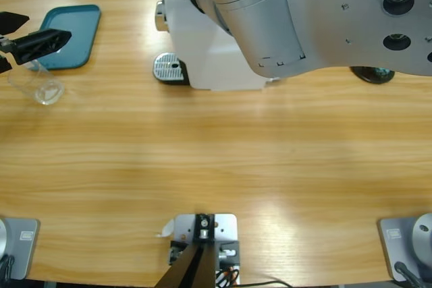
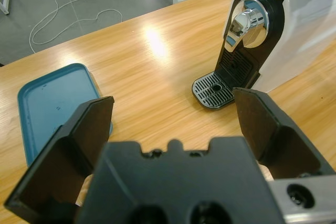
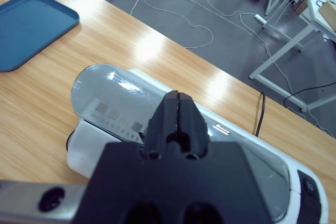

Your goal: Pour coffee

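No coffee shows in any view. The white coffee machine (image 1: 209,55) stands at the back middle of the table, its drip grate (image 1: 169,67) facing left. My left gripper (image 1: 44,30) hovers open at the far left, just above and behind a clear, empty-looking glass (image 1: 37,84). In the left wrist view the gripper (image 2: 172,100) has its jaws spread wide toward the machine's spout (image 2: 247,24) and grate (image 2: 212,90); the glass is hidden there. My right gripper (image 3: 178,103) is shut with nothing in it, right over the machine's silver lid (image 3: 113,95).
A teal tray (image 1: 71,35) lies at the back left, behind the glass. The right arm's big silver elbow (image 1: 304,11) covers the upper right of the high view. A dark round object (image 1: 371,74) peeks out under it. Cables trail on the floor (image 3: 199,24).
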